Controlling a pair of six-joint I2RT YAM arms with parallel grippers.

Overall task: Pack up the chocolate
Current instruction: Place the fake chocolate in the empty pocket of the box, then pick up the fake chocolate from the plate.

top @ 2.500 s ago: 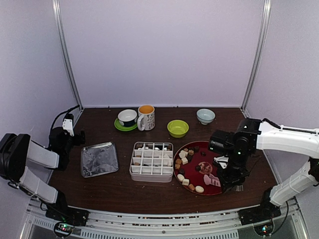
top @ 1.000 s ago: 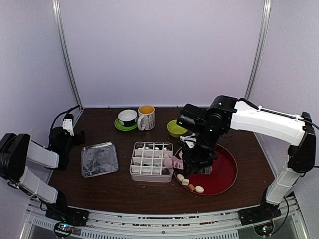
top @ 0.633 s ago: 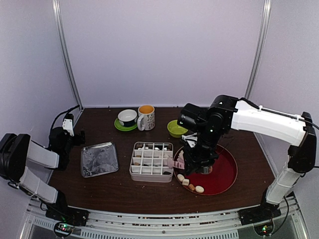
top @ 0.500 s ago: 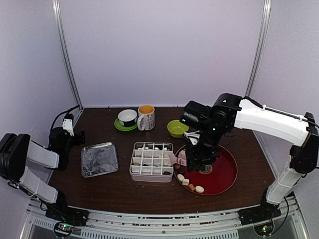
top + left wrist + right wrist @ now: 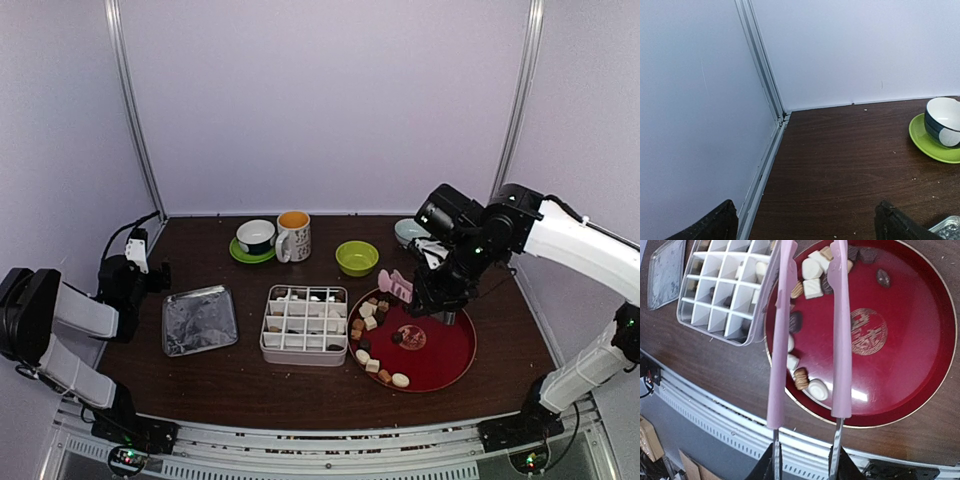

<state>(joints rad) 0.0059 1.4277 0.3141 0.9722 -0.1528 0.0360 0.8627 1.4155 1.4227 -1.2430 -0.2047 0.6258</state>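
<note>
Pink tongs (image 5: 840,330) are clenched in my right end effector (image 5: 807,470), with nothing between their tips. My left end effector (image 5: 807,227) is wide open. Most chocolate (image 5: 812,271) lies on the red tray (image 5: 910,355) below the right one, and only some is in the white box (image 5: 715,290) to its left.

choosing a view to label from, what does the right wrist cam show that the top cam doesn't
Only right wrist: close detail, such as the ridges on single chocolates and the tongs seen lengthwise, their tips cut off at the top edge.
Only top: the mug, the cup on its saucer, the green bowl, the pale bowl and the left arm.
Both: the red tray with chocolates, the box, the silver lid, and the tongs held in the right claw.
</note>
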